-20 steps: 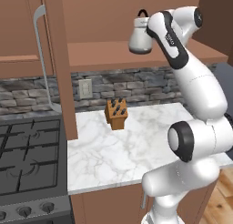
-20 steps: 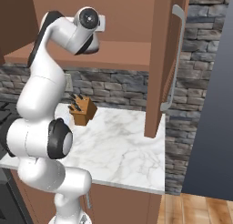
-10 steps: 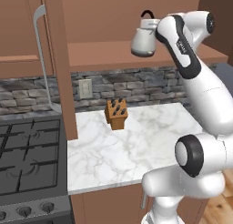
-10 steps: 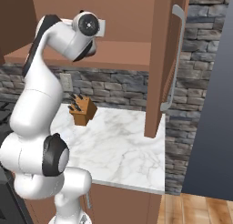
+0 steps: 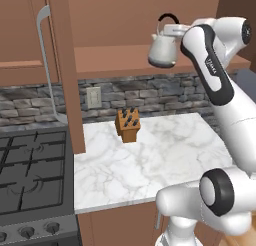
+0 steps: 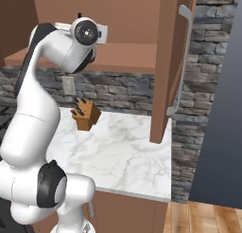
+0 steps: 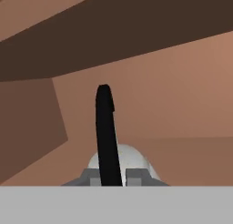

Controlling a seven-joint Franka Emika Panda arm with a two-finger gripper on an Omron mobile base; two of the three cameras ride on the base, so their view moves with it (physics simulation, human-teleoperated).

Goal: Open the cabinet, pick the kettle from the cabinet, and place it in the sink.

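silver-grey kettle (image 5: 162,50), thin black arched handle, pinched by tool (image 5: 172,29)

Arm (image 5: 220,90): glossy white rounded shells, fat tubular links. Dark grey/black bands at some joints. Joint caps are dark discs with a grey centre: one at the near lower joint (image 5: 216,192), one on the wrist housing (image 6: 86,34). Small dark lettering on the upper link (image 5: 210,66), too small to read. White bulbous base column (image 6: 71,218). Claw (image 7: 110,176): two small grey finger tips (image 7: 136,175).
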